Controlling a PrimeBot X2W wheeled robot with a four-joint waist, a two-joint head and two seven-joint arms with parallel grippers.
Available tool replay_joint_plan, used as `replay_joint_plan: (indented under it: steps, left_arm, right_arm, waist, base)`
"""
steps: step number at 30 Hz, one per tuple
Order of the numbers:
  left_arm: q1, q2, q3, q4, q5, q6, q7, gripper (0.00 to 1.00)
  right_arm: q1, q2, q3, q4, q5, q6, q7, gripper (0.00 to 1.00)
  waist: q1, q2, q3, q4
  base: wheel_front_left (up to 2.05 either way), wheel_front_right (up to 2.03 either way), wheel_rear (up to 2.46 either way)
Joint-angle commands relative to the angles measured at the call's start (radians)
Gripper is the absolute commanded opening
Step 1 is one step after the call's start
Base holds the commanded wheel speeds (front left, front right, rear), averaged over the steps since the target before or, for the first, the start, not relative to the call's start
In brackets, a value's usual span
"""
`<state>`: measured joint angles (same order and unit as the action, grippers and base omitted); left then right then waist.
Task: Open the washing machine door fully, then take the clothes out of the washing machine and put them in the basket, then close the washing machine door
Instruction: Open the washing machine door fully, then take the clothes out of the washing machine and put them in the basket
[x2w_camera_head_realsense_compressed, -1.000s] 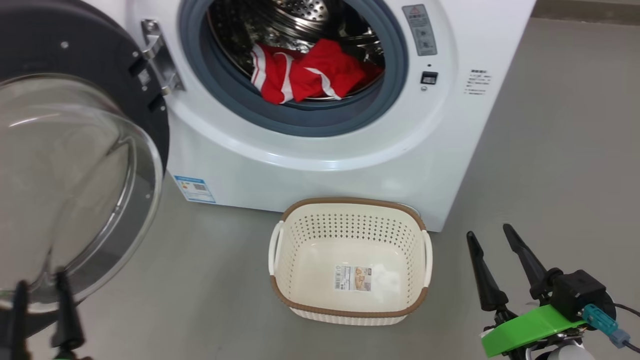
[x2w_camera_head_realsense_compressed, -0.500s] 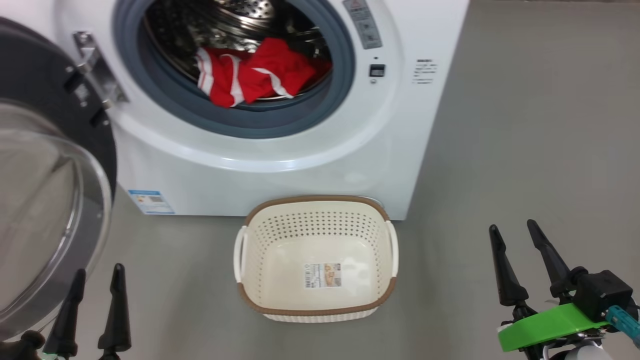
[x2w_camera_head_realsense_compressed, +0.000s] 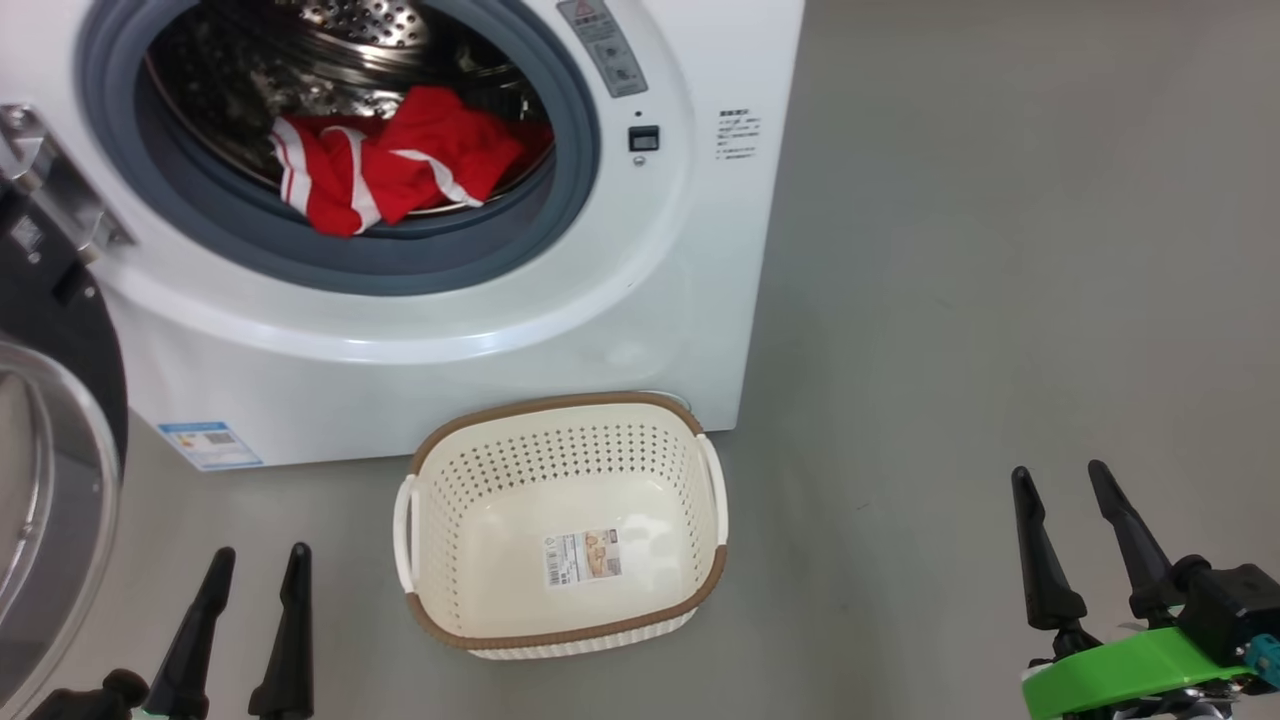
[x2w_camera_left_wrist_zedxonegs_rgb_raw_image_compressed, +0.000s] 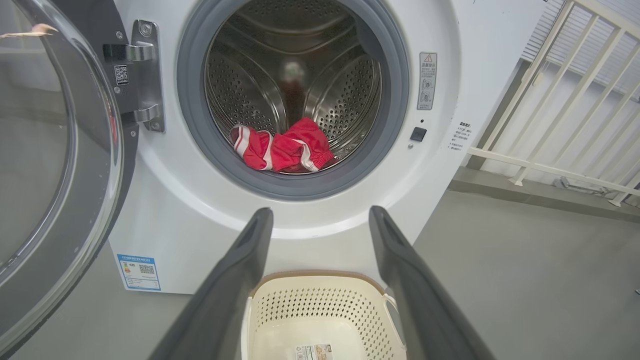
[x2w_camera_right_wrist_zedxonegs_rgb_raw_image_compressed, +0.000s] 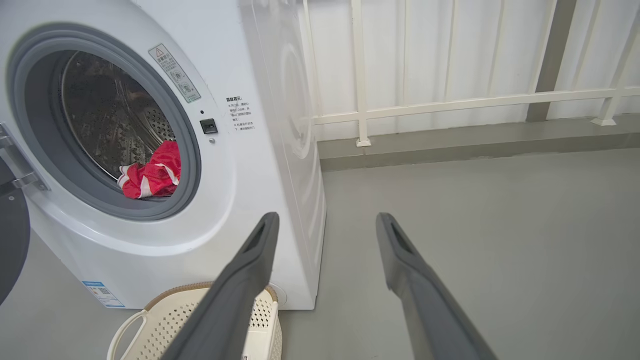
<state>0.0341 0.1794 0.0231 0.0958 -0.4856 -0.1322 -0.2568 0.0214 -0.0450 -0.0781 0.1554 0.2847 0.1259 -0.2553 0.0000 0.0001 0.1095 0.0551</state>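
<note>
Door-opening step seemingly done: washing machine door (x2w_camera_left_wrist_zedxonegs_rgb_raw_image_compressed: 55, 150) wide; clothes (x2w_camera_head_realsense_compressed: 385, 175) in drum, basket (x2w_camera_head_realsense_compressed: 560, 455) empty. Left pincer (x2w_camera_head_realsense_compressed: 261, 550), right pincer (x2w_camera_head_realsense_compressed: 1058, 467) agape, holding nothing. Next: reach drum, pinch fabric.

Smooth grey floor (x2w_camera_head_realsense_compressed: 1000, 250), white railing (x2w_camera_right_wrist_zedxonegs_rgb_raw_image_compressed: 450, 102) behind, grey curb (x2w_camera_right_wrist_zedxonegs_rgb_raw_image_compressed: 475, 142), even light

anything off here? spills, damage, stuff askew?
Nothing stands out. Door stands open at the left, clothes lie bunched inside the washer, and the basket sits upright and empty on the floor before it. Left gripper and right gripper are open, holding nothing. No spill or damage visible.
</note>
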Motion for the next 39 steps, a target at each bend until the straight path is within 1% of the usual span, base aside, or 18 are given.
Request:
replay_joint_plan:
  steps: [1, 10, 29, 39]
  left_arm:
    - [-0.007, 0.027, 0.032, -0.025, -0.002, 0.002, -0.005, 1.00]
    - [-0.015, 0.029, 0.018, -0.018, -0.005, 0.002, -0.005, 1.00]
    - [-0.025, 0.032, 0.021, -0.025, 0.005, 0.002, -0.005, 1.00]
    - [-0.044, 0.034, 0.019, -0.022, -0.004, 0.002, -0.005, 1.00]
  right_arm:
    - [-0.002, -0.005, 0.017, -0.031, 0.010, 0.005, -0.006, 1.00]
    - [0.012, -0.005, 0.009, -0.035, 0.018, 0.005, -0.006, 1.00]
    - [0.009, -0.005, 0.010, -0.036, 0.015, 0.005, -0.006, 1.00]
    - [-0.001, -0.005, 0.014, -0.037, 0.019, 0.005, -0.006, 1.00]
  waist:
    - [0.0000, -0.0001, -0.006, -0.014]
    - [0.0000, -0.0001, -0.010, -0.019]
    - [0.0000, -0.0001, -0.006, -0.001]
    - [0.0000, -0.0001, 0.008, 0.008]
  base:
    - [0.00, 0.00, 0.00]
    - [0.00, 0.00, 0.00]
    - [0.01, -0.01, 0.00]
    - [0.97, -0.97, 0.00]
